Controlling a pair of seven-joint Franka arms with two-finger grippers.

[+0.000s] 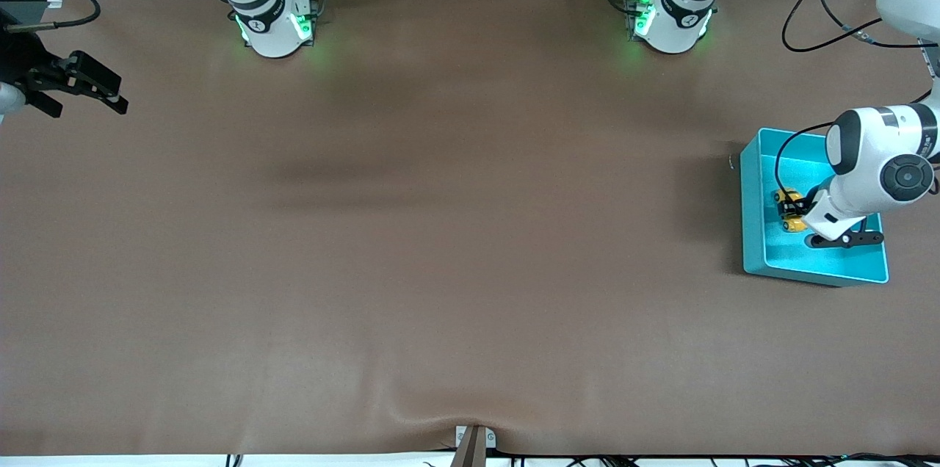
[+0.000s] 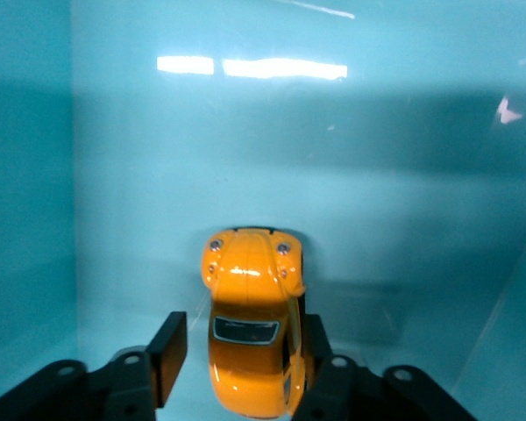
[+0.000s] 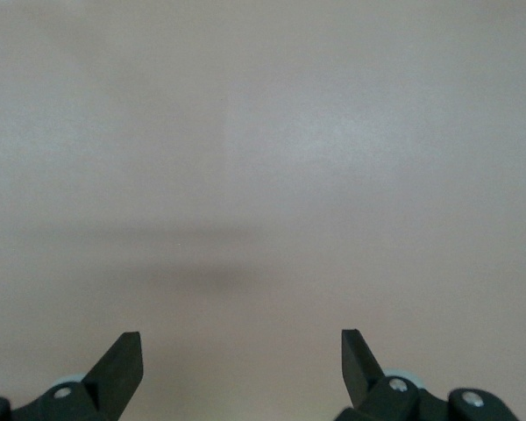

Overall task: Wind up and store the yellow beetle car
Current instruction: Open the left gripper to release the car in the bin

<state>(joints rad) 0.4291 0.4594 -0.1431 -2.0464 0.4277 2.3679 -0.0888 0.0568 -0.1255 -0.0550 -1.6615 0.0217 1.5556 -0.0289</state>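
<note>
The yellow beetle car (image 1: 786,197) sits on the floor of the teal bin (image 1: 754,232) at the left arm's end of the table. My left gripper (image 1: 794,211) is down inside the bin with its fingers on either side of the car. In the left wrist view the car (image 2: 250,281) lies between the open fingers (image 2: 168,351); one finger has a clear gap to it, the other is right against its side. My right gripper (image 1: 95,85) is open and empty over the table at the right arm's end; it also shows in the right wrist view (image 3: 241,351).
The teal bin's walls (image 2: 26,219) stand close around the left gripper. A black cable (image 1: 782,151) from the left arm hangs over the bin. The brown table cover (image 1: 440,232) has a small fold at its edge nearest the camera.
</note>
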